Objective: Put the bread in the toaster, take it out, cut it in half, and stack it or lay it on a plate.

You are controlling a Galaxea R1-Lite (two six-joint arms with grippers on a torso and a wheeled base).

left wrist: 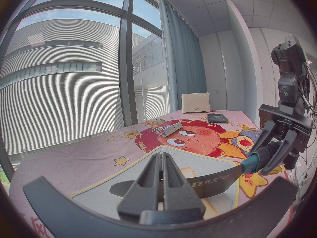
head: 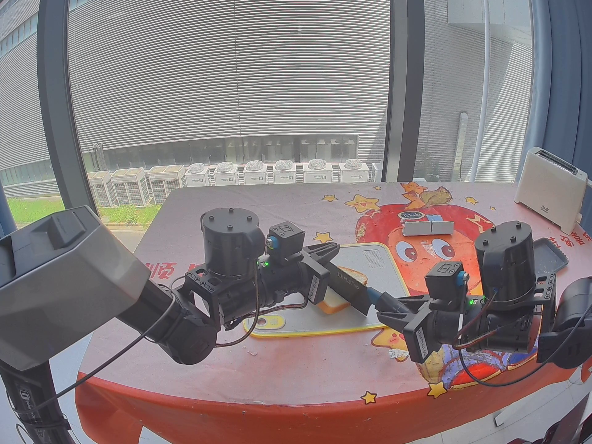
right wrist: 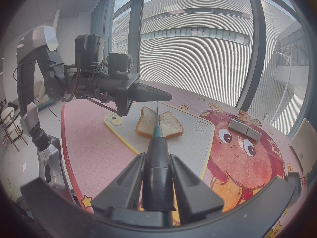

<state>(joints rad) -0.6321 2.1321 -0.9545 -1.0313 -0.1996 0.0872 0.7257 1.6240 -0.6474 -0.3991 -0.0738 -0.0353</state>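
A slice of bread [right wrist: 147, 124] lies on the white cutting board [right wrist: 191, 146] at the table's middle. My right gripper [right wrist: 158, 157] is shut on the teal handle of a knife [right wrist: 157, 139]. Its dark blade [head: 345, 283] stands edge-down across the middle of the slice, with bread showing on both sides. My left gripper [head: 332, 252] is shut with nothing in it. It hovers just above the blade and bread [left wrist: 187, 172]; I cannot tell whether it touches them. The cream toaster [head: 550, 187] stands at the far right corner. A dark plate [head: 550, 255] lies in front of it.
A grey two-piece block [head: 427, 227] rests on the cartoon-printed tablecloth behind the board. The two arms meet over the board from the left and the right. The window runs along the table's far edge.
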